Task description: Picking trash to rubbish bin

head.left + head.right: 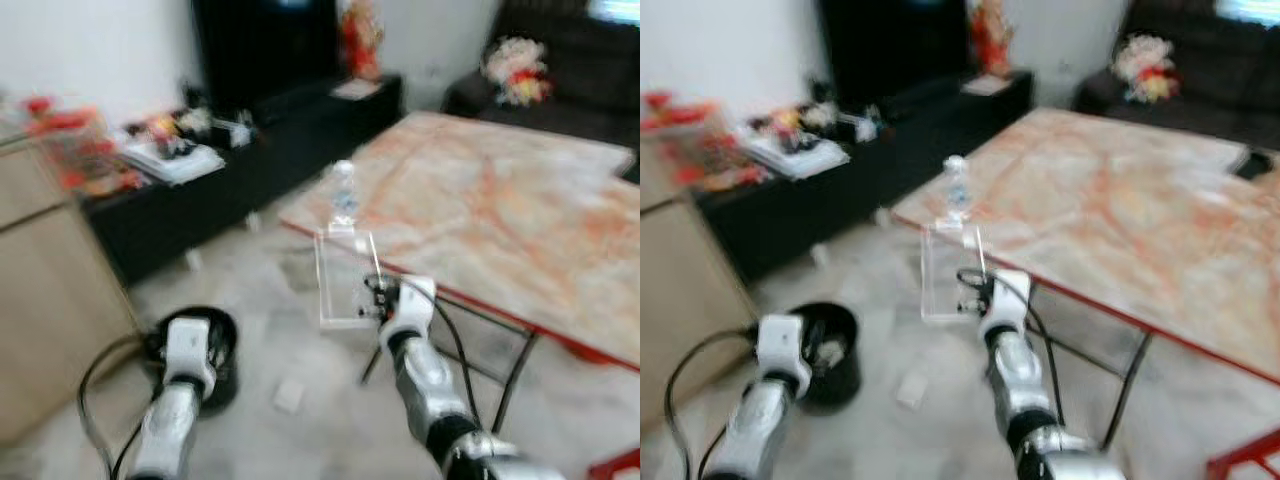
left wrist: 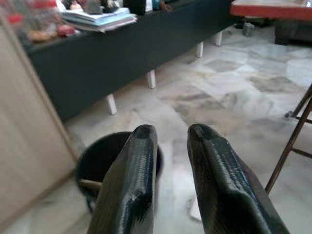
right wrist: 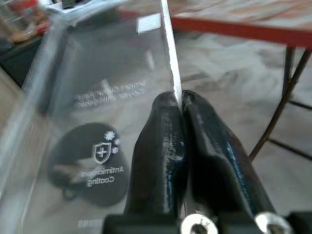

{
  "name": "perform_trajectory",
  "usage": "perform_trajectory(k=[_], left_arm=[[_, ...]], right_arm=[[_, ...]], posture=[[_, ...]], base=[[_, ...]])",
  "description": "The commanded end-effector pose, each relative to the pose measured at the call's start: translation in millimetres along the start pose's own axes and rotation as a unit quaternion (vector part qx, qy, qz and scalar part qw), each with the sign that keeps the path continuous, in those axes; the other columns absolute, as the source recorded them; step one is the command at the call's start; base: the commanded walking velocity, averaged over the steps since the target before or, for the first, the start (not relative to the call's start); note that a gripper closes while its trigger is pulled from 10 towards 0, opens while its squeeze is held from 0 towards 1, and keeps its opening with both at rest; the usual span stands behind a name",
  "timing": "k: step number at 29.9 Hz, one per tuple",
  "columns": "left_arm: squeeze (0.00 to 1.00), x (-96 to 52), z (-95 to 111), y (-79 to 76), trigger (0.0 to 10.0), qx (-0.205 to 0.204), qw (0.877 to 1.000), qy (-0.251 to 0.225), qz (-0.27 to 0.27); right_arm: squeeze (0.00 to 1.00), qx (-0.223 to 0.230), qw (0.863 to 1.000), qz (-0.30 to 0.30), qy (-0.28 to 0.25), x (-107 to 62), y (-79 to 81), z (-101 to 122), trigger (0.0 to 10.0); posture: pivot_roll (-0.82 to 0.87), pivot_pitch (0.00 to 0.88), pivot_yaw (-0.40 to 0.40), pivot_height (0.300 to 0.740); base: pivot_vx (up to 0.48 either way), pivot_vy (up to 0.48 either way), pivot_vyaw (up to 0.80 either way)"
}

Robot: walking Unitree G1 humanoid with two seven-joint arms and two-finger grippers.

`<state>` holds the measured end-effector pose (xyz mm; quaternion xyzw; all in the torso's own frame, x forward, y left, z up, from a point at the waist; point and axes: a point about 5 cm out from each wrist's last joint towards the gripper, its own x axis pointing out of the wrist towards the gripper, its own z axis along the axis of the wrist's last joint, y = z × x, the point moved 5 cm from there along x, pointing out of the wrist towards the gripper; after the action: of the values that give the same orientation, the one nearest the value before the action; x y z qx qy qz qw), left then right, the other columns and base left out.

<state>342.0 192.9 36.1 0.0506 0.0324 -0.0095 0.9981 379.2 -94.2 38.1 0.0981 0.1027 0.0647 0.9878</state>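
- Marble floor (image 1: pixel 250 330) carries a black rubbish bin (image 1: pixel 205 350) beside the wooden cabinet (image 1: pixel 50 300).
- Right gripper (image 3: pixel 181 105) is clamped on a clear plastic package (image 1: pixel 343 280), held off the surface's (image 1: pixel 500 210) corner.
- Left gripper (image 2: pixel 170 134), fingers apart, hovers above the bin.

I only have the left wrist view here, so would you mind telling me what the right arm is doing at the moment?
Observer: The right pincer is shut on the edge of a clear plastic package, held up beside the corner of the marble-topped table.
Operator: Thank you. Is anything standing on that table near it?
Observer: Yes, a small plastic bottle stands upright by the table's near corner, just beyond the package.
Operator: And how does my black bin sit relative to that package?
Observer: The black bin is on the floor to the robot's left of the package, under the left pincer, with a white scrap lying on the floor between them.
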Motion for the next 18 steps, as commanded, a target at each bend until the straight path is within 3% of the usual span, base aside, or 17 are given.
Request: perform_trajectory(k=[1, 10, 14, 18], left_arm=[[0.0, 7.3, 12, -6.5, 10.0, -0.004, 1.0, -0.019, -0.008], [0.0, 6.8, 11, -4.6, 10.0, -0.002, 1.0, -0.016, -0.008], [0.0, 5.1, 6, -0.7, 10.0, 0.002, 1.0, -0.008, -0.003], [0.0, -0.6, -19, 9.2, 10.0, 0.008, 0.998, 0.056, 0.009]], right_arm=[[0.0, -0.007, 1.0, -0.007, -0.012, 2.6, -7.3, 9, 10.0], [0.0, -0.012, 1.0, -0.008, 0.01, -1.4, -10.0, -3, 10.0], [0.0, -0.018, 0.999, -0.013, 0.034, -7.0, -15.4, -16, 10.0], [0.0, -0.034, 0.995, -0.022, 0.089, -20.0, -26.5, -45, 10.0]], posture=[[0.04, 0.0, 0.006, 0.74], [0.04, 0.0, 0.004, 0.74], [0.04, 0.0, 0.002, 0.74], [0.03, 0.0, -0.001, 0.74]], base=[[-0.277, 0.0, 0.0], [-0.266, 0.0, 0.0], [0.0, 0.0, 0.0], [0.0, 0.0, 0.0]])
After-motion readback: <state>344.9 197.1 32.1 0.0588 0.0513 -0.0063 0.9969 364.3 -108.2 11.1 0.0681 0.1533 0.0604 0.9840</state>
